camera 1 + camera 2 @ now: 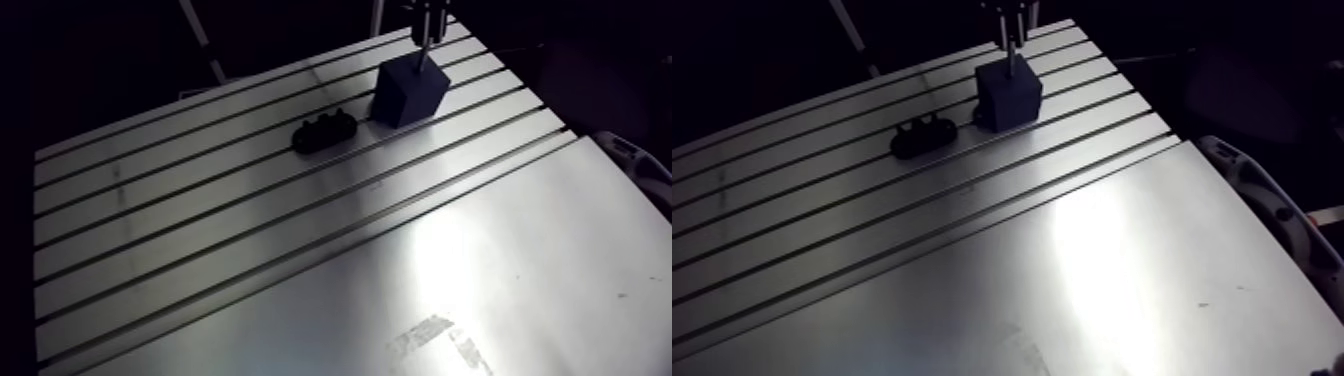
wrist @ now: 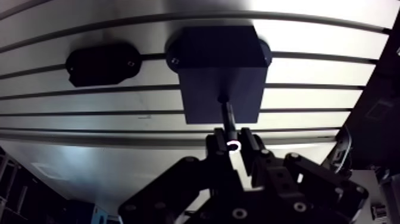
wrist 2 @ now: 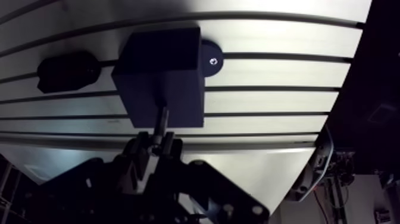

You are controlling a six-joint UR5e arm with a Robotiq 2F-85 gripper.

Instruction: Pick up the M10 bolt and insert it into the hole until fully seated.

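A dark blue block [image 1: 409, 92] stands on the slotted table near its far edge. My gripper [image 2: 233, 145] hangs right above the block, shut on the head of the M10 bolt [image 2: 228, 117]. The bolt's shank points down and its tip meets the hole in the block's top face [image 2: 222, 98]. In the arm view the bolt [image 1: 424, 52] shows as a thin upright rod between the gripper [image 1: 428, 35] and the block. How deep the tip sits in the hole cannot be seen.
A black low holder [image 1: 324, 131] with rounded bumps lies on the slotted table [image 1: 200, 200] just left of the block. A smooth metal sheet [image 1: 480, 260] covers the near part of the table. A white and grey object [image 1: 1272, 200] sits beyond the right edge.
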